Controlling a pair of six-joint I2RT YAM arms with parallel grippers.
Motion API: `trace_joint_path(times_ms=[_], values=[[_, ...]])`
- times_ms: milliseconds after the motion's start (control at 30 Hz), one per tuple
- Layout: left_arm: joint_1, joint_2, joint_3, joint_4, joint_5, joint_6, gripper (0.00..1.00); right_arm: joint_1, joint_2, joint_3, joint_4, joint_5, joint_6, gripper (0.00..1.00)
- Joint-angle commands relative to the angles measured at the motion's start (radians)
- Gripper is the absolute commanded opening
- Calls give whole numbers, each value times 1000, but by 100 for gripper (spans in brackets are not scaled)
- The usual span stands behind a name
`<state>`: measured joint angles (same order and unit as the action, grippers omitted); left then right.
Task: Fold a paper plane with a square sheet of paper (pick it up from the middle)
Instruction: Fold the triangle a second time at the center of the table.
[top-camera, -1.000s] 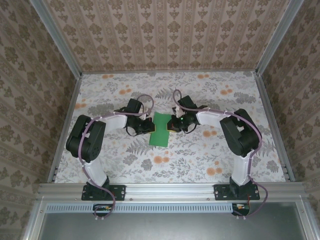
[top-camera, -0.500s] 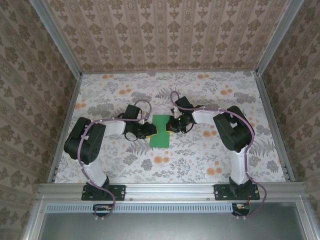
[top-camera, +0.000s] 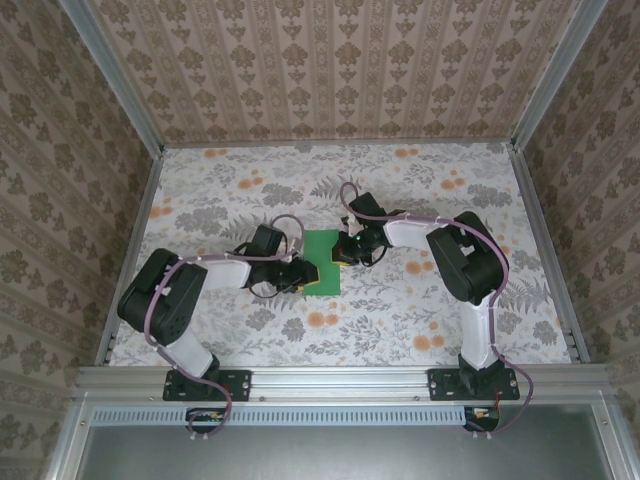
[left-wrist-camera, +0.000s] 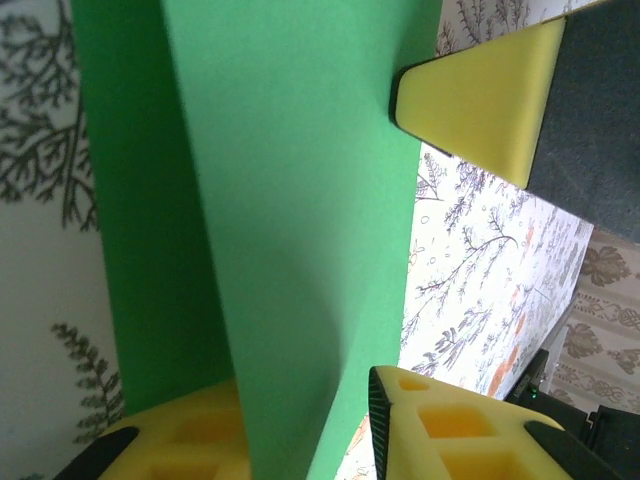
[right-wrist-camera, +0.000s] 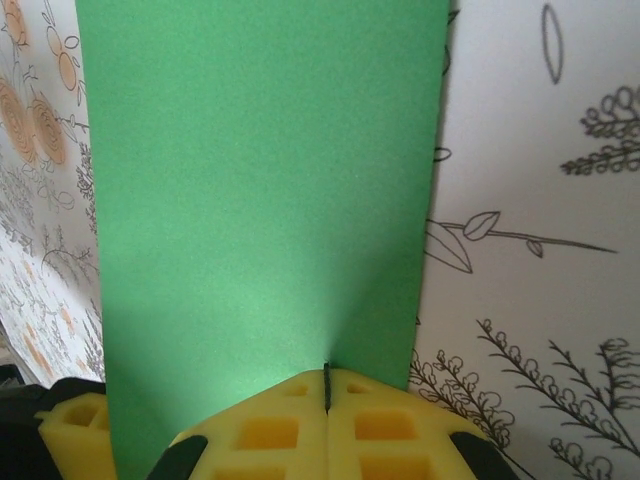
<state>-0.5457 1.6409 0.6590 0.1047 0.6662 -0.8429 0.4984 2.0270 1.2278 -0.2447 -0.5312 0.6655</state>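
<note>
Left gripper (top-camera: 305, 276): the jaws are spread. We see its fingers (left-wrist-camera: 450, 430) on either side of a raised flap of the paper (top-camera: 326, 268), and as far as we can tell they are not squeezing it.
Right gripper (top-camera: 342, 250): the pads (right-wrist-camera: 270, 430) are pressed together. We read the seam between them as pinching the paper's right edge.
Change: a second ago the left jaws were shut at the paper's left edge. They have since parted, and that arm has swung nearer, so it now sits over the near-left corner. The right gripper has barely shifted.
Meaning: we judge that the left let go to take a fresh hold or to press a crease, while the right anchors the sheet. The folding looks early, with no nose or wings yet.
Walls (top-camera: 330, 70): patterned wallpaper panels close in three sides, with metal posts at the corners.
Table (top-camera: 420, 190): it is flat, with a pale floral cover and a metal rail (top-camera: 340, 380) along the near edge.
Paper: it is green and lies mid-table between the two grippers. From above it is a narrow rectangle, and the left wrist view shows one layer lifted over another.
</note>
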Motion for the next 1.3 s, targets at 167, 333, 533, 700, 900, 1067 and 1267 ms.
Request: trace_joint_path(times_ms=[167,333,533,700,900,1067,1267], values=[[-5,-75,-32,91,15,-68,27,3,33,10,-77,64,12,2],[-5,-60,-1,165,38,-104,28,2,35,12,-88,69,14,2],[-5,-13,35,219,62,-129,32,2,35,13,-91,68,14,2],[-3,-17,33,201,56,-126,33,2,36,12,-93,67,14,2],[-2,-40,-9,172,37,-127,33,2,30,13,-95,64,15,2],[1,-91,-55,51,-16,-109,31,2,30,16,-95,65,13,2],[0,-92,-62,-13,-56,-101,20,2,28,19,-98,62,13,2]])
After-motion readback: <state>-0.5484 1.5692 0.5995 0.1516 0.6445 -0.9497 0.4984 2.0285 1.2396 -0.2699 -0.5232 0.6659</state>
